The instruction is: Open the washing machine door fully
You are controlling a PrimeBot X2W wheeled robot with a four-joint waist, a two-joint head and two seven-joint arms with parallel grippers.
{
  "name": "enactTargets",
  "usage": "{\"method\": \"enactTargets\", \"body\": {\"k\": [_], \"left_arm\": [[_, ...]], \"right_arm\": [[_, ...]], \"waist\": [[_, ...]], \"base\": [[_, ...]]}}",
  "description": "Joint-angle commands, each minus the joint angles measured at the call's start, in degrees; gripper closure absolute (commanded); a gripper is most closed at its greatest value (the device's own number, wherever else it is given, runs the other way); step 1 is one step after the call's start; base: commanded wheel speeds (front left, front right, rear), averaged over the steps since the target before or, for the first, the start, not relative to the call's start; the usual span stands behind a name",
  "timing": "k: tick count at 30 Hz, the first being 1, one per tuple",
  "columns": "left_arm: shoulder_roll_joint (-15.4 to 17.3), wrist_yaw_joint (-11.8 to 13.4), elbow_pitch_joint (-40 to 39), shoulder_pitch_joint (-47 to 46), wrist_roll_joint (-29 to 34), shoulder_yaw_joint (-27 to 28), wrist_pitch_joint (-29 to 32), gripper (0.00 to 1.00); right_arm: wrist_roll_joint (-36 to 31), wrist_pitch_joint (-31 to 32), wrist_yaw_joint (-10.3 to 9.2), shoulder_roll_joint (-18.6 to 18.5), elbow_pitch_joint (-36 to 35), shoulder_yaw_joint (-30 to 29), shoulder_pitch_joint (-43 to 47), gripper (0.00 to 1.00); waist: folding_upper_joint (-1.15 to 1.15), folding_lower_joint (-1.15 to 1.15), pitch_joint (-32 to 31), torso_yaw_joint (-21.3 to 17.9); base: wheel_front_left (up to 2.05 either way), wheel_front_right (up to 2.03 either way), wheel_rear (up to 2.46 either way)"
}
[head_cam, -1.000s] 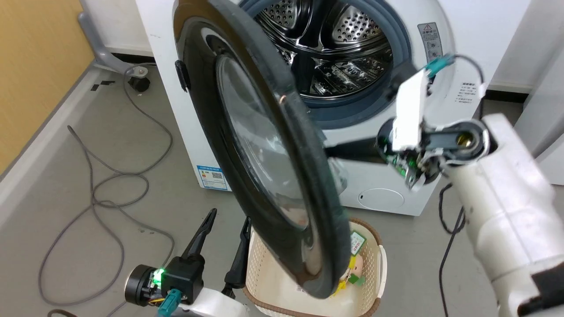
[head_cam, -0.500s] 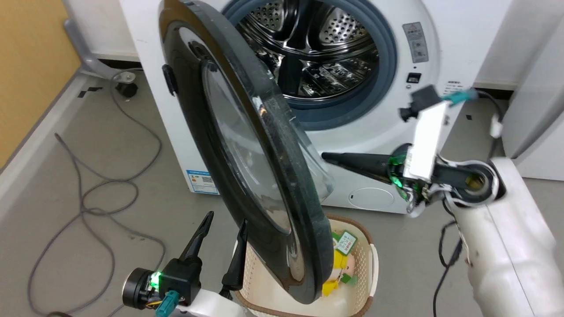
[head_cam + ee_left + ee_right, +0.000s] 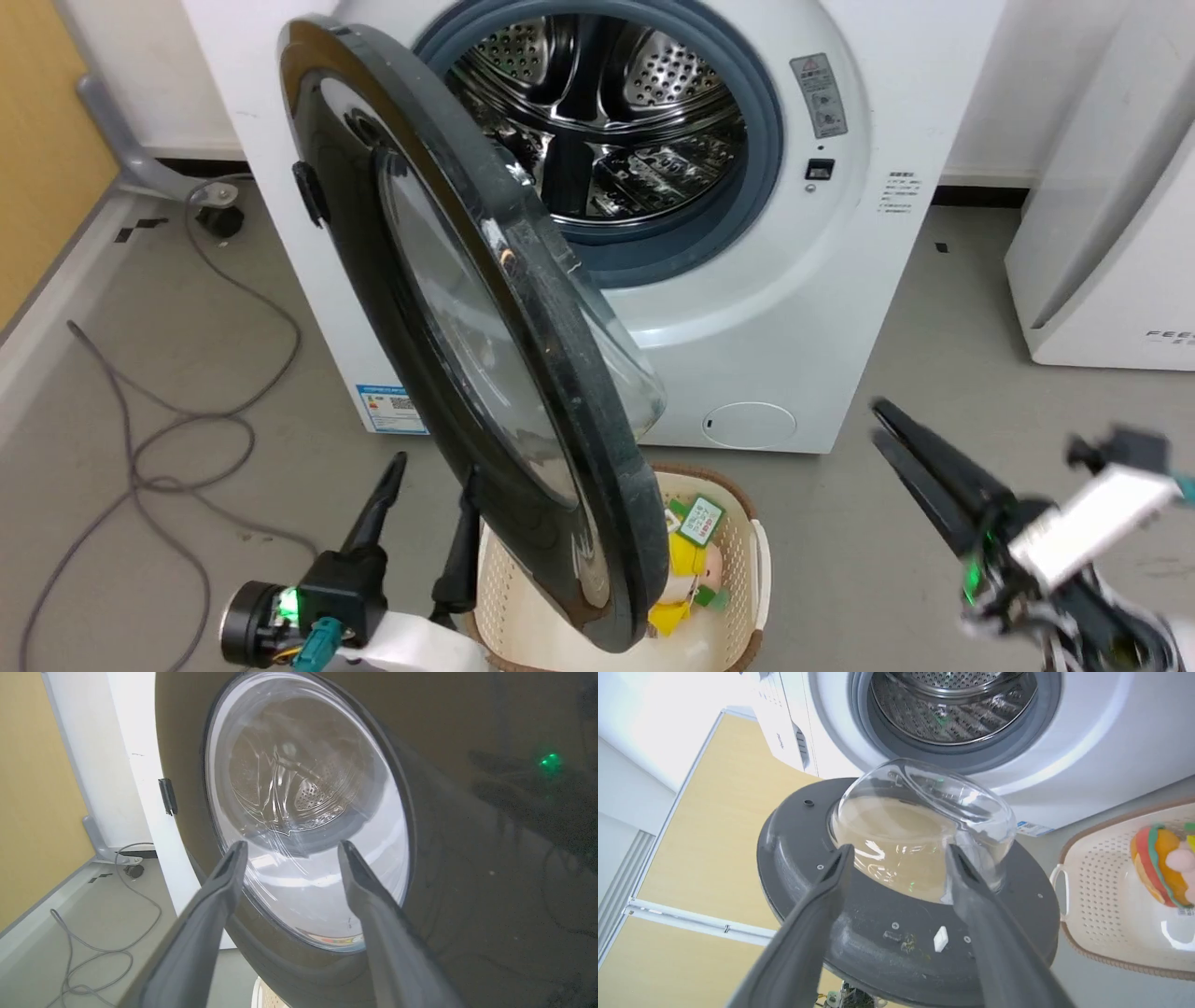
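The door (image 3: 467,355) stands half open; your left end effector (image 3: 434,467) and right end effector (image 3: 899,851) gape empty; push it wider.

Washing machine door (image 3: 467,373) half open, basket (image 3: 742,560) below, left hand (image 3: 435,467) beside

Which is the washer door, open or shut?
Open: the door stands out from the washer, and the shiny drum shows behind it.
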Motion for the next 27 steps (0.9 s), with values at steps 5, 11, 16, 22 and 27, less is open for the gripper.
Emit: {"method": "enactTargets", "body": {"k": [5,11,16,22,27], "left_arm": [[0.64,0.76,-0.04,1.12,-0.32,1.63,-0.30,0.00],[0.70,0.81,0.05,1.52,-0.55,2.78,-0.30,0.00],[1.02,0.61,0.59,1.48,-0.65,3.59,-0.30,0.00],[1.04,0.23,1.04,1.68,-0.83,4.06,-0.30,0.00],[0.90,-0.09,1.50,1.99,-1.11,4.13,-0.30,0.00]], "right_arm": [[-6.24,-12.65,0.06,0.52,-6.40,0.88,10.23,0.00],[-22.83,-27.28,0.06,0.53,-9.45,0.85,16.85,0.00],[-44.52,-37.65,0.06,0.54,-11.87,-2.73,18.37,0.00],[-64.46,-44.65,0.06,0.54,-17.26,-2.80,19.24,0.00],[-73.40,-43.38,0.06,0.54,-19.39,0.48,21.48,0.00]], "waist": [[0.00,0.00,-0.44,-0.80],[0.00,0.00,-0.62,-1.38],[0.00,0.00,-0.77,-1.39],[0.00,0.00,-0.90,-1.21],[0.00,0.00,-1.05,-1.15]], "base": [[0.00,0.00,0.00],[0.00,0.00,0.00],[0.00,0.00,0.00],[0.00,0.00,0.00],[0.00,0.00,0.00]]}}
